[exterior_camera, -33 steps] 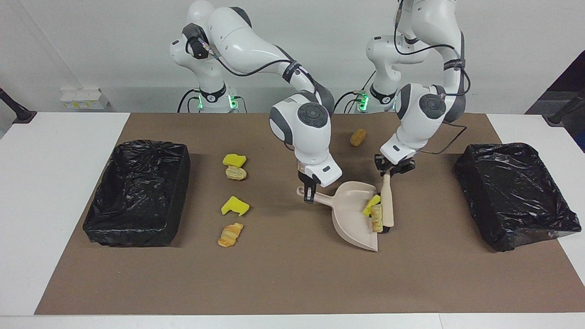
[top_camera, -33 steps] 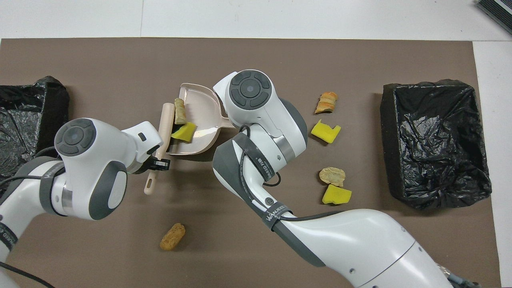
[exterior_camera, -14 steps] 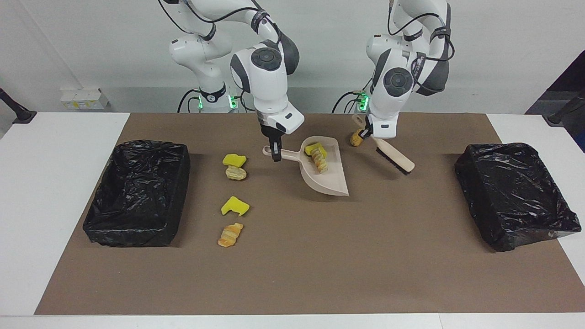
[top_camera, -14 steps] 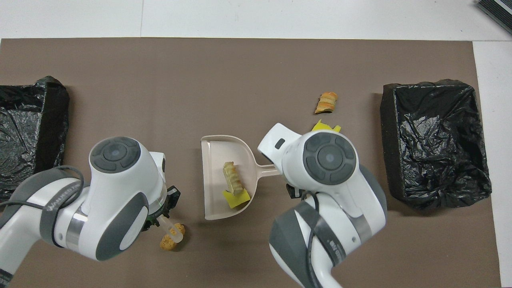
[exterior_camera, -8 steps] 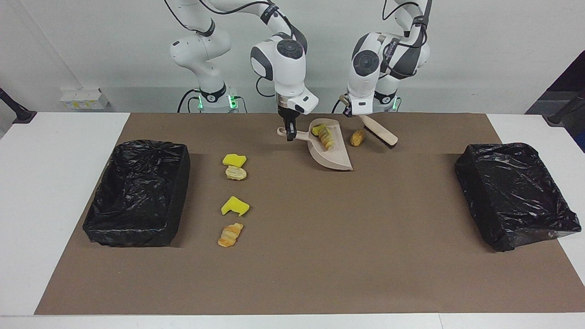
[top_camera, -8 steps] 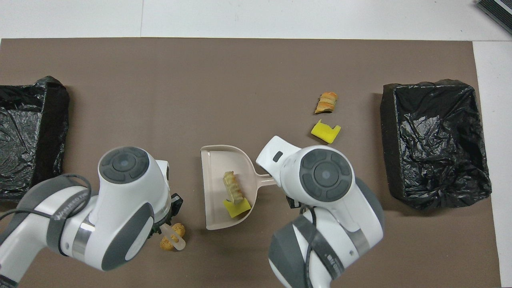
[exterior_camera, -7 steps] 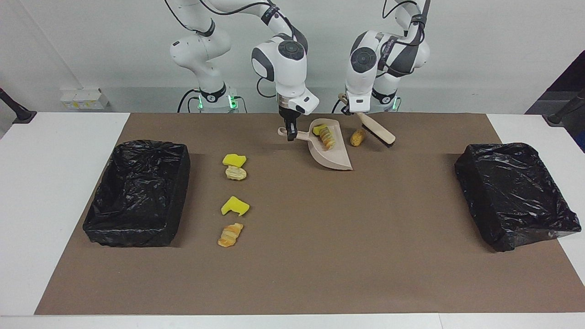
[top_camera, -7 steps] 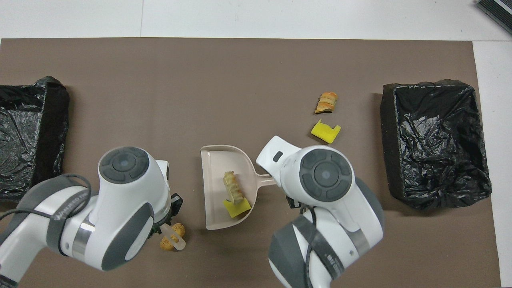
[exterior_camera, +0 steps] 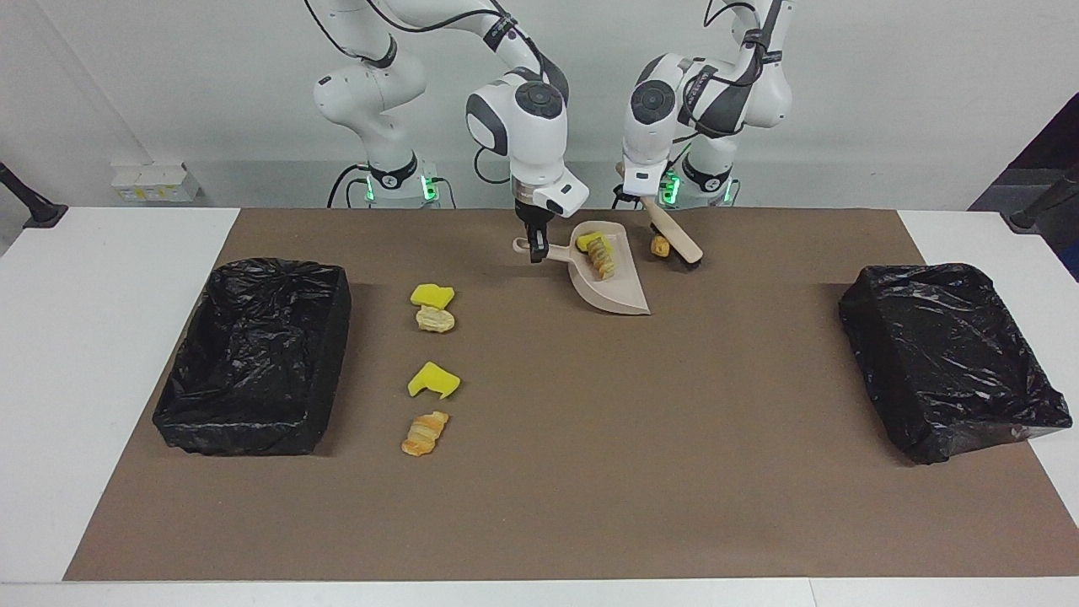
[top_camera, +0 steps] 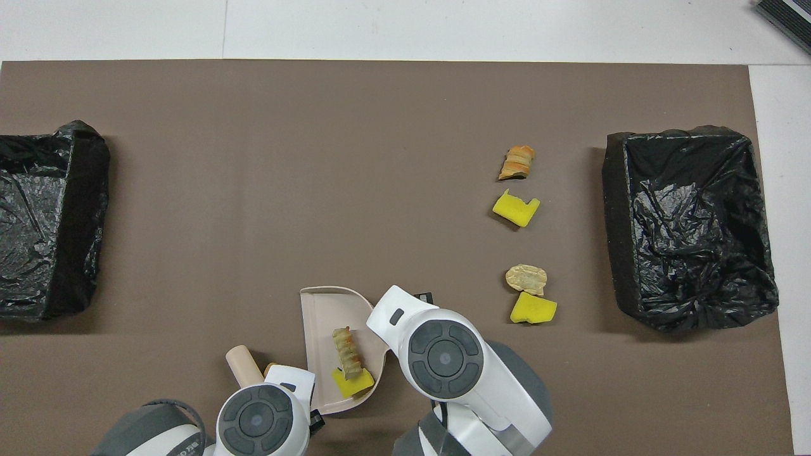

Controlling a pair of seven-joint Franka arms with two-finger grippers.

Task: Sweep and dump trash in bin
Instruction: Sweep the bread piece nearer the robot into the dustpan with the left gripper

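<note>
Facing view, left gripper (exterior_camera: 638,201) clamping brush (exterior_camera: 674,233) now against lump (exterior_camera: 659,246), right gripper (exterior_camera: 534,250) gripping dustpan (exterior_camera: 620,291).

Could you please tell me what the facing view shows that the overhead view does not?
Facing only: the right pincer gripping the dustpan by its handle, the left pincer holding the brush. Overhead only: a dark object at the table's corner. Both: the dustpan with two scraps, four loose scraps, two black bins.

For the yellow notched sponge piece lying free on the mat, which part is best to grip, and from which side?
Probably from straight above, across the solid body of the yellow notched piece, away from its notch. It lies flat on the mat, with open space all round.
</note>
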